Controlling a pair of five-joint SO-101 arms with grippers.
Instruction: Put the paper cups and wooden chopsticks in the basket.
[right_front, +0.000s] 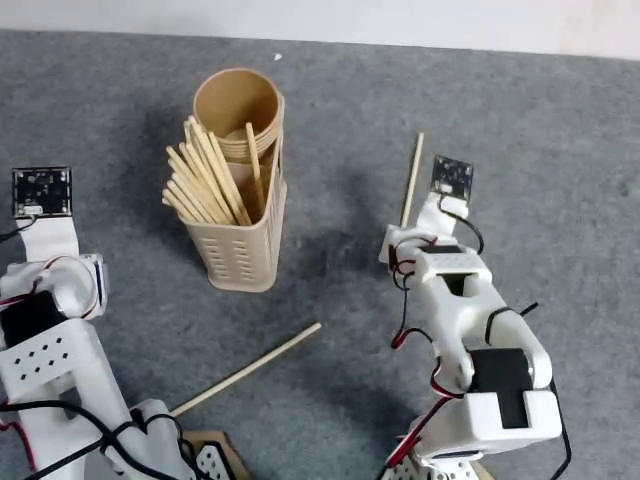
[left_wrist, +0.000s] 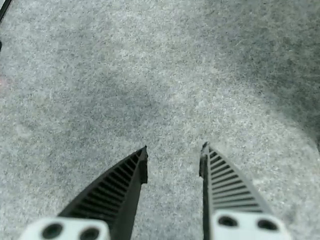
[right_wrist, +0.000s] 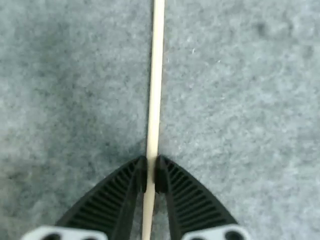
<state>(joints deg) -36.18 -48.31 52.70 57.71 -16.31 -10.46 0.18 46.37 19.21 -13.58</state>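
Left pincer (left_wrist: 174, 148) spread apart, right pincer (right_wrist: 151, 160) clamped

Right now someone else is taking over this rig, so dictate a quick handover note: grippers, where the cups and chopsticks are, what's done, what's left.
Left gripper: open, over bare carpet, holding nothing.
Right gripper: shut on a chopstick, on the right arm's side of the basket. It is not lifted yet.
Done: the paper cups sit stacked in the basket, with a bundle of chopsticks beside them.
Left: put that chopstick in the basket, then the loose chopstick lying on the carpet between the arms.
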